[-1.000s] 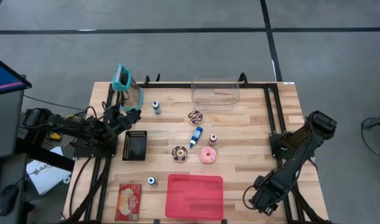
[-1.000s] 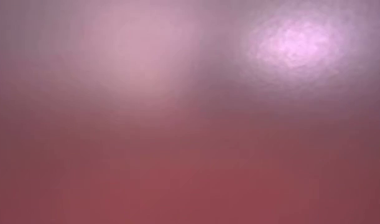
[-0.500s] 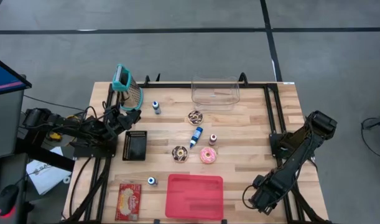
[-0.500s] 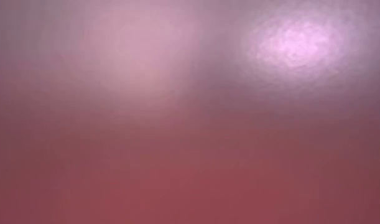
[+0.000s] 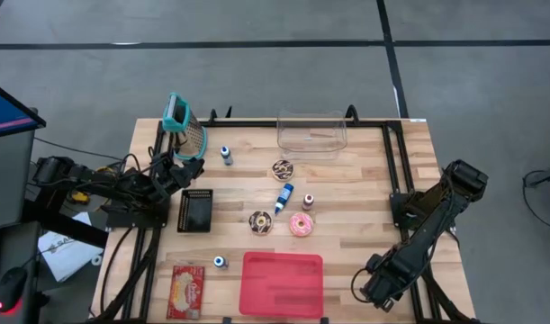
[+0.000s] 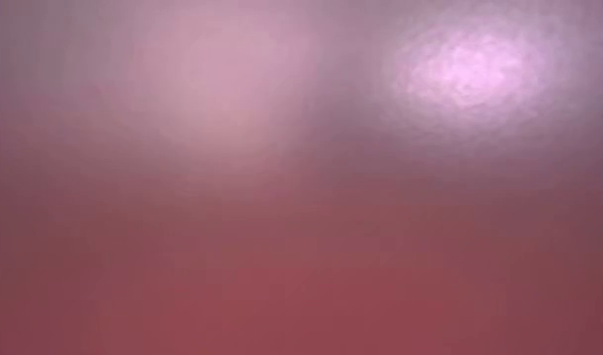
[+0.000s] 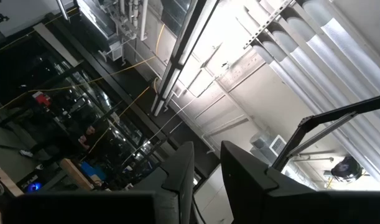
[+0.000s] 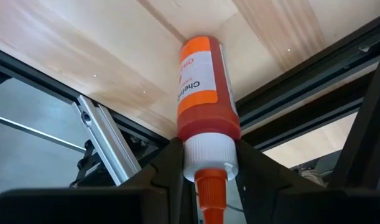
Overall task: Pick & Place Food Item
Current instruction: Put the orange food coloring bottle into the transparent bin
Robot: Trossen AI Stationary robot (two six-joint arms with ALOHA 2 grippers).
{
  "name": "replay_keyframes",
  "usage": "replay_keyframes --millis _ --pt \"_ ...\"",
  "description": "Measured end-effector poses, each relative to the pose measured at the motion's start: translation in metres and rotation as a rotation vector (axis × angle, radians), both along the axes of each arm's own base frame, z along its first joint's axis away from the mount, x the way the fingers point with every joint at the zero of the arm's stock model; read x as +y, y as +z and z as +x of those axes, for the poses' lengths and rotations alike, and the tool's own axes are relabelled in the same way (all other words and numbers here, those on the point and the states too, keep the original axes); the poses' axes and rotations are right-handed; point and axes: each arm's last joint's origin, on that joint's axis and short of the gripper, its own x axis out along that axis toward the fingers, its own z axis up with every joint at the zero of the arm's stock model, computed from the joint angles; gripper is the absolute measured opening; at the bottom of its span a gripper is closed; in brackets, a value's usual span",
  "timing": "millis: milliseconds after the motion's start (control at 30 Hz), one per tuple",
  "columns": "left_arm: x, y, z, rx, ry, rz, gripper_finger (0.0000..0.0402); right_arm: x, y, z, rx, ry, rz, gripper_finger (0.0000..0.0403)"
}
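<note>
A: Where is your food item?

B: The orange sauce bottle (image 8: 201, 87) sits at the tabletop's (image 5: 347, 180) near right corner; your right pincer (image 8: 205, 163) clasps its white cap, ready to lift.

A: The left pincer (image 7: 205, 168)?

B: Parked at the left edge, pointing upward, nearly closed, empty.

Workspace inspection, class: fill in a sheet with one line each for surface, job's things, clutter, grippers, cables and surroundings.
Surface: wooden table.
Job's things: orange bottle between the right gripper's fingers; pink donut, two chocolate donuts, red tray, clear bin.
Clutter: grater, blue tube, snack packet.
Grippers: right gripper shut on bottle at near right corner; left gripper over the table's left side, pointing up.
Cables: black arm cables along the table's left edge.
Surroundings: grey floor; low view blocked.
</note>
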Motion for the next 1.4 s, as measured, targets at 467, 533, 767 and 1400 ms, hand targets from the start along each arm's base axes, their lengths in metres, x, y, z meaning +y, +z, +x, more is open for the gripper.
replay_keyframes --millis 467,533,767,1400 --pt "0.0 0.0 0.0 -0.001 -0.006 0.001 0.0076 -0.074 0.072 0.059 -0.489 -0.309 -0.174 0.0105" --pt "0.0 0.0 0.0 -0.002 -0.01 0.003 0.0076 -0.097 0.084 0.071 -0.58 -0.362 -0.224 0.0105" --pt "-0.002 0.0 0.0 -0.004 -0.044 0.032 0.0076 -0.192 0.114 0.112 -0.788 -0.438 -0.391 0.0105" --pt "-0.002 0.001 0.0 0.005 -0.013 0.072 0.0076 -0.443 0.114 0.141 -0.526 -0.299 -0.402 0.0105"
